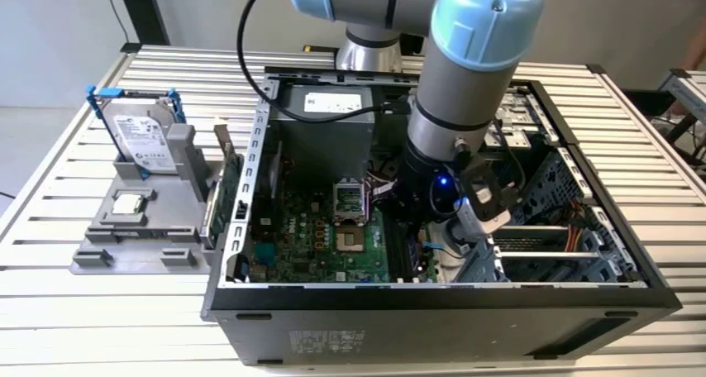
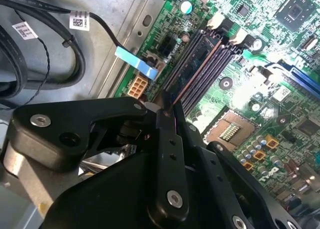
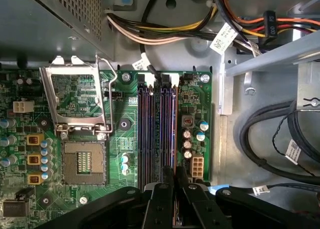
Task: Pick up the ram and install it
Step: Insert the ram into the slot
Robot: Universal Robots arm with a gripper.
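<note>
Reaching down into the open computer case [image 1: 441,298], your arm has its hand [image 1: 425,249] low over the motherboard [image 1: 320,245], near the case's middle toward 3 o'clock in the exterior view. In the second wrist view you can see the hand [image 2: 167,106] pinched shut on the ram [image 2: 192,74], its black fingers [image 2: 167,139] closed flat against the stick's near end. The ram looks long, thin and dark, seen almost edge-on, with a reddish sheen along its top edge; it stands upright in line with the memory slots [image 2: 210,64] and appears to sit in one of them, though you cannot tell how deep. In the first wrist view the hand [image 3: 174,176] meets the slots [image 3: 157,129] just beside the bare processor socket [image 3: 84,161], and the ram [image 3: 174,139] shows as a narrow dark strip. Out on the slatted surface [image 1: 111,303], at 9 o'clock from the case, a silver hard drive [image 1: 144,141] stands in a blue frame on a grey holder.
</note>
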